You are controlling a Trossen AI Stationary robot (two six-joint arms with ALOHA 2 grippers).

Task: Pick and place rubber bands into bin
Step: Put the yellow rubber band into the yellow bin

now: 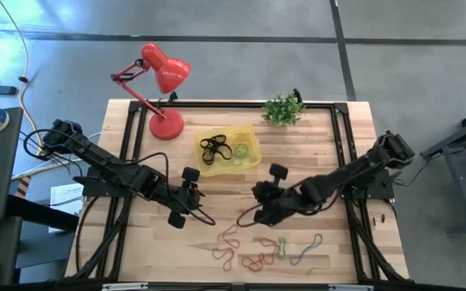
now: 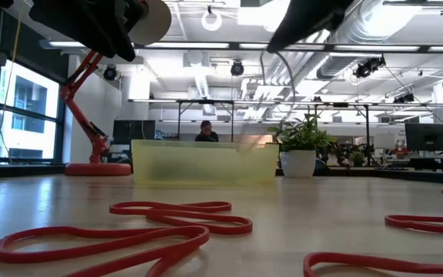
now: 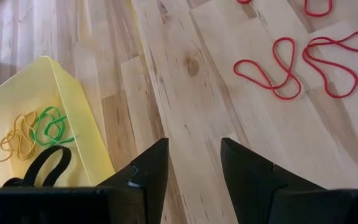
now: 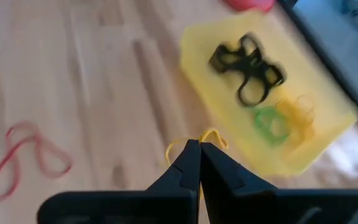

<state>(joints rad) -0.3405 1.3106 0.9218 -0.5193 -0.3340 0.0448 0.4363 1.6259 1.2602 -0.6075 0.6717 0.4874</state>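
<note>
We count a few rubber bands [image 1: 231,149] already in the bin [image 1: 249,164]: black ones, a green, a tan/yellow. The bin sits at the far middle of the surface [image 1: 346,170]. Still loose on the near side: a red cluster [image 1: 231,242] plus a green and a blue-ish one to its right, so by our guess well under half is done.

The right hand [image 4: 199,144] is pinched fully closed on a thin yellow band [image 4: 194,142], which loops out on both sides of the tips. It hangs above the surface just near of the bin, w/ the bin ahead of it, so this looks like a carry toward the drop.

The left hand [image 3: 194,163] is partway open and empty, over bare wood beside the bin's near-left corner, w/ red bands further off toward the near edge.

Around: a red desk lamp [image 1: 158,81] far-left of the bin, a small potted plant [image 1: 282,109] far-right. Neither blocks the drop. The two arms are close together in the middle; that's the main crowding risk, in our view.
</note>
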